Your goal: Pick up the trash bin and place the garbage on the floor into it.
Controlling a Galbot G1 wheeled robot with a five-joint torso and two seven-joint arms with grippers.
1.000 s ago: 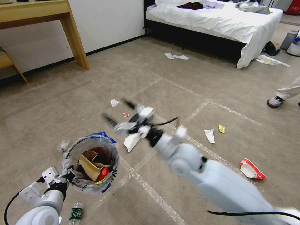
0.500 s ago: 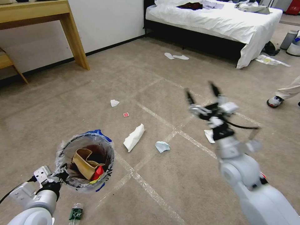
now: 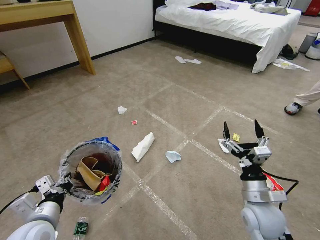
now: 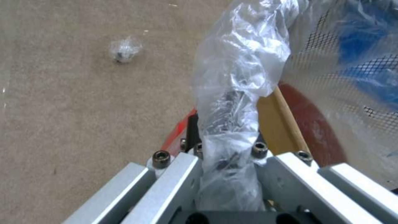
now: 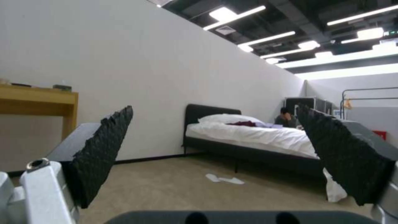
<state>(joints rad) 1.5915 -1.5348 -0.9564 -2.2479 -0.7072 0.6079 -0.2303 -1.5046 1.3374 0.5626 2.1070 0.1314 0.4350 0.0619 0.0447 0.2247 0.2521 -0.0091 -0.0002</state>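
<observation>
Head view. Left end effector sat at near left, pinched onto the near rim of the trash bin, gripping rim and liner together and holding the bin beside the floor. Bin contents: one torn brown cardboard piece, one red wrapper and a yellow scrap. Right end effector stood at near right, fingers spread wide and empty, tips pointing away toward the bed.

Garbage counted on the floor:
- white crumpled papers: three, a long one at centre, a small one farther off, one just behind the right fingers
- pale blue tissue: one
- tiny red scrap: one
- tiny yellow scrap: one, between the spread fingertips as seen from here
- red snack wrapper: one, partly hidden by the right arm
- plastic bottle: one, nearest the left arm

Judgement: the right arm is nearer most loose litter; the white paper and yellow scrap lie just beyond and below it. The long paper's axis runs from near left to far right.

Left wrist view. The end effector was clamped on crinkled clear liner and the bin edge. One clear plastic ball lay on the carpet, well apart.

Right wrist view. The fingers were wide apart, nothing between them, aimed level at the bed rather than at the floor.
</observation>
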